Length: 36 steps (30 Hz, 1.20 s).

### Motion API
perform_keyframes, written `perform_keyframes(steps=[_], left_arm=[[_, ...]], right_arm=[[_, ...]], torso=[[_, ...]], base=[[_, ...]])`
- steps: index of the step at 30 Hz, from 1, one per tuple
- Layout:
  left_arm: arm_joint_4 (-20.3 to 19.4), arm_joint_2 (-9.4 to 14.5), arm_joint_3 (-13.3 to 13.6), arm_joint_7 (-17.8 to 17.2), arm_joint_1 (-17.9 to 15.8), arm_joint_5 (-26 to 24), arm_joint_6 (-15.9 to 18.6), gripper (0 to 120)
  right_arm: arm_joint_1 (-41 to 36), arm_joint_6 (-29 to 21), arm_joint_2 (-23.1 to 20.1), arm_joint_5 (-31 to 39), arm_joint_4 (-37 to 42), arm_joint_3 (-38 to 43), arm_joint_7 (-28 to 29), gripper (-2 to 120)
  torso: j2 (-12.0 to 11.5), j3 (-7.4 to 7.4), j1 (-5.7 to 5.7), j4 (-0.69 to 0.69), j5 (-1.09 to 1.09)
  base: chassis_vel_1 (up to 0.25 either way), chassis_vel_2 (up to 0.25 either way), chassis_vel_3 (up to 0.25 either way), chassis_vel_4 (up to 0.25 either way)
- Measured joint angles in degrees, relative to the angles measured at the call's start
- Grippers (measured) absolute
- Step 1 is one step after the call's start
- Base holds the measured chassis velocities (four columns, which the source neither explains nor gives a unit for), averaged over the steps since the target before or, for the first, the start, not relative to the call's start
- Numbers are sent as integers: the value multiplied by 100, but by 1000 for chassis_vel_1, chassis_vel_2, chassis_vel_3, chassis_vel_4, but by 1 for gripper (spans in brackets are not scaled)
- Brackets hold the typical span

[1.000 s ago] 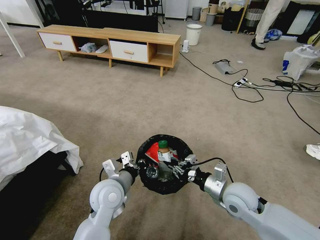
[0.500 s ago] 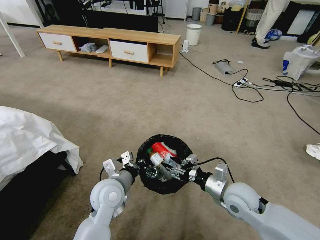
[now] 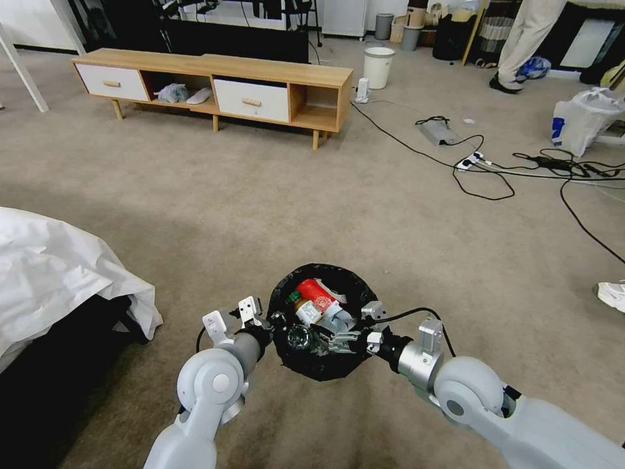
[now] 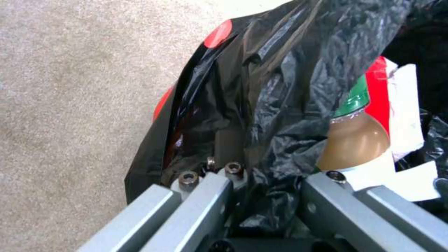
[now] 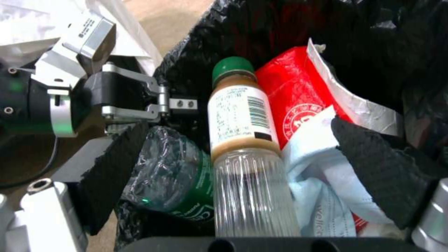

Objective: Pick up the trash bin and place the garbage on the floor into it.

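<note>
The trash bin (image 3: 320, 366), lined with a crinkled black bag, hangs low over the carpet floor (image 3: 260, 208) between my arms. My left gripper (image 3: 276, 320) is shut on its left rim, with the bag (image 4: 280, 87) pinched between the fingers (image 4: 205, 189). My right gripper (image 3: 335, 335) hovers open over the bin's mouth, its black pads (image 5: 117, 168) spread wide. Below them the garbage lies inside: a green-capped bottle (image 5: 243, 119) on its side, a red wrapper (image 5: 289, 91), a crushed green bottle (image 5: 173, 178) and a bluish face mask (image 5: 322, 175). The bottle (image 3: 305, 311) touches neither pad.
A white-sheeted bed (image 3: 58, 273) stands close on the left. A low wooden cabinet (image 3: 215, 85) and a white bucket (image 3: 378, 65) are at the back. Black cables and a power strip (image 3: 475, 163) cross the floor at right, near a white bag (image 3: 583, 117).
The green-capped bottle stood upright in my right gripper over the bin, tipped over, and now lies inside. The right fingers have opened. The left arm and the bin held still.
</note>
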Motion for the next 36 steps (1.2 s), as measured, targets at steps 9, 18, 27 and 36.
perform_keyframes(steps=[9, 18, 27, 36], left_arm=[[135, 3, -14, -36, -47, 26, -2, 0], [297, 29, -78, 9, -76, 40, -13, 0], [340, 39, -112, 18, -107, 36, -22, 0], [292, 96, -143, 16, -27, -13, -24, 0]], right_arm=[[-23, 68, -38, -6, 165, 104, 17, 100], [-112, 162, -150, 39, 435, 554, -84, 100], [-284, 212, -275, 71, 635, 1033, -178, 100], [-502, 256, -332, 1, 716, 1537, -211, 100]], torso=[[0, 0, 0, -1, 0], [0, 0, 0, 0, 0], [0, 0, 0, 0, 0], [0, 0, 0, 1, 0]], base=[[0, 0, 0, 0], [0, 0, 0, 0], [0, 0, 0, 0], [0, 0, 0, 0]])
